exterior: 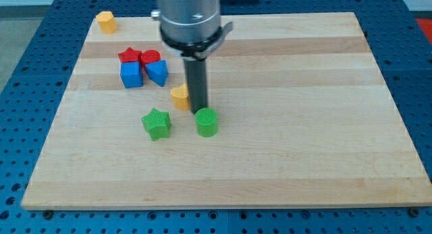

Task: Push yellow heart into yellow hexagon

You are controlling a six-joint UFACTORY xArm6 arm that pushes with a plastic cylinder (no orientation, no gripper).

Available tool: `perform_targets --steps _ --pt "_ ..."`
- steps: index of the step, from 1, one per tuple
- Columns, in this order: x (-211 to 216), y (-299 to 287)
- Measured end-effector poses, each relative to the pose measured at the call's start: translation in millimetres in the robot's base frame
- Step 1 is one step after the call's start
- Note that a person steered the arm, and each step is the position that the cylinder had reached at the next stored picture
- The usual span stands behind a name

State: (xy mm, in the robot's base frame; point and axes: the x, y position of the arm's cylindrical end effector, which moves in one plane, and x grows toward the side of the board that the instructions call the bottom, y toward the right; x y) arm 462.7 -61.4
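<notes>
1. Clearly, in the camera view, my tip sits on the wooden board, right against the view's right side of the yellow heart, which the rod partly hides. The rod has no jaws and holds nothing; it can only push.
2. Just toward the view's bottom of my tip stands the green cylinder, very near it, perhaps touching; I cannot tell which. The green star lies further to the view's left, well below the heart.
3. The yellow hexagon is at the board's top left corner, well apart from the heart. Between them, a little to the left of the heart's line, sit the red star, a red block whose shape I cannot make out, and two blue blocks: a blue cube and a blue wedge-like block.
4. As I judge it, the push should go up and to the left. Contact from the right alone would drive the heart into the blue pieces, so my tip ought to sit at the heart's lower right, then steer it along the right of the cluster, correcting in small strokes if it slips off the rod.
</notes>
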Motion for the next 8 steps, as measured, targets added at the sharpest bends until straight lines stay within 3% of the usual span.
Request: perform_targets --steps 2,5,7,8 --pt "5.0 -75.5" --pt "-56.6 83.3" --pt "-19.0 14.3" --pt "-53.7 -0.8"
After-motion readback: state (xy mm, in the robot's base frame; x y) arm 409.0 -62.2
